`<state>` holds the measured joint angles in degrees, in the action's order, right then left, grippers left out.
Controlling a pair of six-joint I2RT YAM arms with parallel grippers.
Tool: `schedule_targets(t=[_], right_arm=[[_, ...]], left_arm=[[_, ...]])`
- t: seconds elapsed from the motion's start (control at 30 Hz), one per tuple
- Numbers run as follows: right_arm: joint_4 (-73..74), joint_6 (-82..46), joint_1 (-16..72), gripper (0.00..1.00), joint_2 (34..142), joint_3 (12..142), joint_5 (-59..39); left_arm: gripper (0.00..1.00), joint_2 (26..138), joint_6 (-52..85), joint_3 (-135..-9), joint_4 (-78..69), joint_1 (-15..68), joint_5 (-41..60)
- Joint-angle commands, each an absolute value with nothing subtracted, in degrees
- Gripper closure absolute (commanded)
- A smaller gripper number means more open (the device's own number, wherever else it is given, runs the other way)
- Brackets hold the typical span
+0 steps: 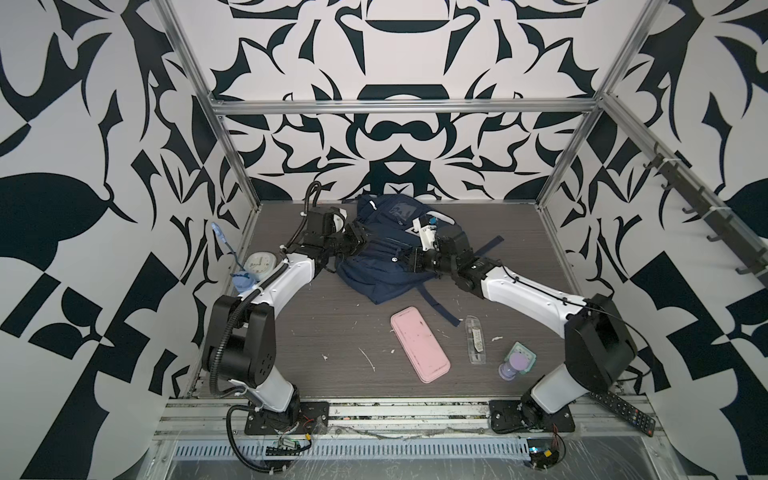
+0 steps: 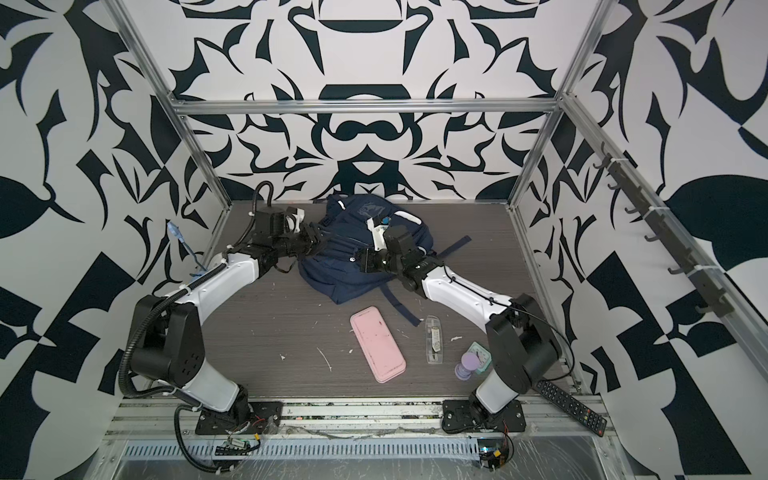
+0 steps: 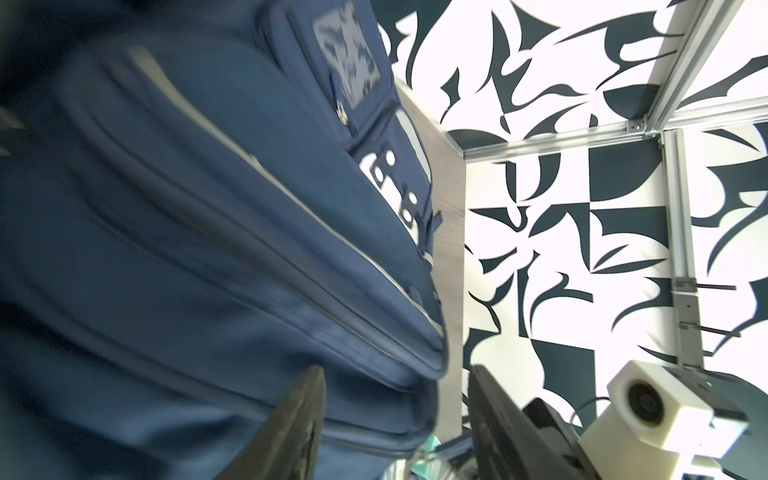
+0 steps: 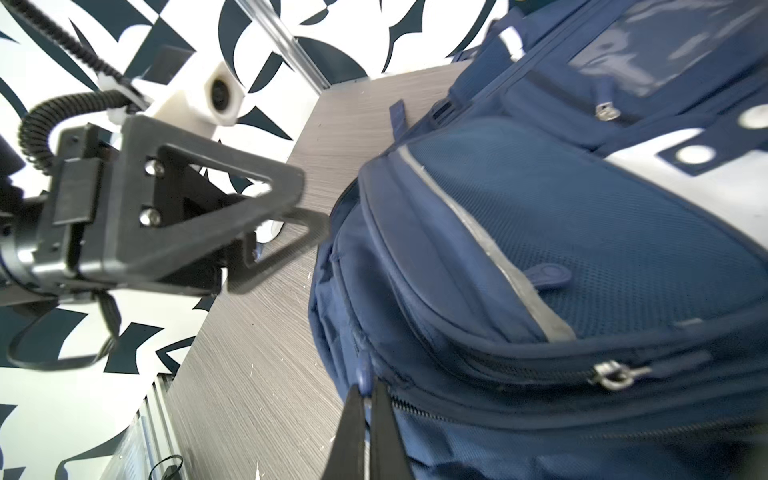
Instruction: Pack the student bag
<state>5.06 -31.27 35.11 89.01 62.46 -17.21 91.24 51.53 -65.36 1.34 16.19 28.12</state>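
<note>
Now right gripper (image 4: 365, 392) pinches a zip pull (image 4: 363, 372) on student bag (image 4: 582, 249); left gripper (image 3: 397, 376) spread; patch (image 4: 648, 143) unreadable.

Left arm (image 1: 286, 276): rises from its base at the near left, elbow bent, white forearm reaching toward the far middle.
Left wrist (image 1: 322, 232): turned inward and held low.
Left gripper (image 3: 397, 370): jaws stand apart, fingers (image 4: 291, 183) pointing toward the right arm.
Right arm (image 1: 528, 291): rises from its base at the near right, elbow bent, forearm slanting in toward the middle.
Right wrist (image 1: 453, 255): low, turned toward the left arm.
Right gripper (image 4: 365, 392): jaws pinched together on a blue zip pull (image 4: 363, 374).
Both grippers: tips face each other, apart.
</note>
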Motion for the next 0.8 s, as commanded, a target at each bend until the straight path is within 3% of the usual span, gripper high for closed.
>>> schedule_targets(t=[0.0,0.27,0.5,0.77], right_arm=[[6.32,-30.03,34.44,1.00,82.63,60.72,-16.66],[3.80,-29.62,30.03,1.00,77.36,54.35,-16.04],[2.54,-28.92,28.74,1.00,77.12,54.14,-16.61],[2.09,-28.53,28.45,1.00,77.21,54.01,-17.31]], left_arm=[[0.41,91.28,46.85,-66.64,7.11,16.35,26.77],[0.41,100.03,44.61,-72.18,11.95,17.17,29.09],[0.39,100.85,43.71,-70.50,13.09,17.33,26.63],[0.38,104.94,45.49,-70.87,8.08,16.15,26.25]])
